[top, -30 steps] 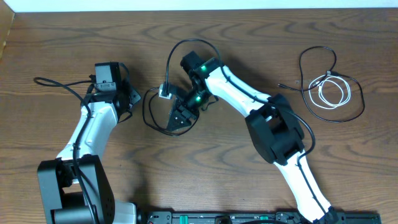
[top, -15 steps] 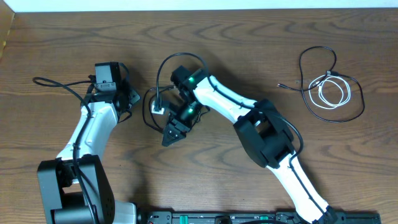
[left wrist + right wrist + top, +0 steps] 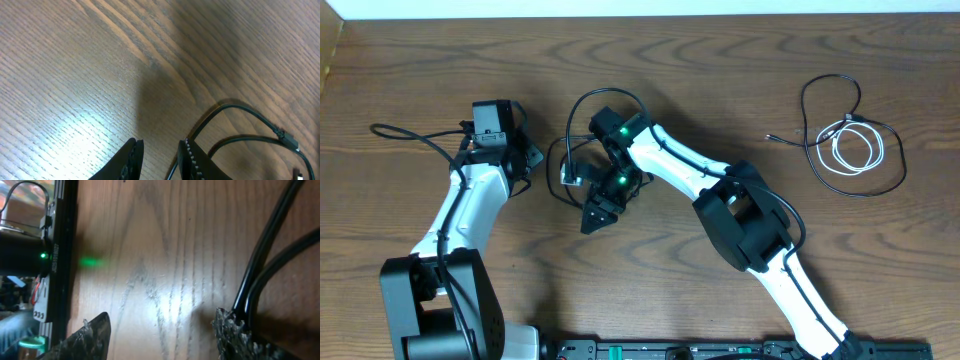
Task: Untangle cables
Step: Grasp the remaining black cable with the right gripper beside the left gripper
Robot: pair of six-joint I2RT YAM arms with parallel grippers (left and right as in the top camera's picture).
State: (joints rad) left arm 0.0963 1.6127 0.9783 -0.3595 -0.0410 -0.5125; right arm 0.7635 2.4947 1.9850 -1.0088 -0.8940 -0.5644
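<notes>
Black cord (image 3: 804, 100) and white cord (image 3: 834, 148) lie at the far right of the table (image 3: 720, 50); the white one is coiled in a small ring, lying on the looser black loops and touching them; one black plug end trails off to the left of the bundle; both cords are well apart from either arm.

Left gripper (image 3: 161, 145): low over bare wood at left of centre, pointing right; fingers a little apart, wood grain visible between them; nothing pinched at the tips. A black wire (image 3: 240, 111) runs off to the right from the bottom edge by the right-hand finger (image 3: 192, 160) and carries a small inline connector (image 3: 284, 135); whether it touches that finger, cannot tell.

Right gripper (image 3: 162, 322): arm reaches across the table to just right of the left gripper; fingers wide apart, only wood between them. Two black wires (image 3: 270, 245) run side by side down to the right-hand finger (image 3: 232, 335) and seem to touch its outer side; not held.

From overhead, a black loop with a small white piece (image 3: 570, 173) sits between the two grippers; cannot tell whether it belongs to the arms' own wiring.
</notes>
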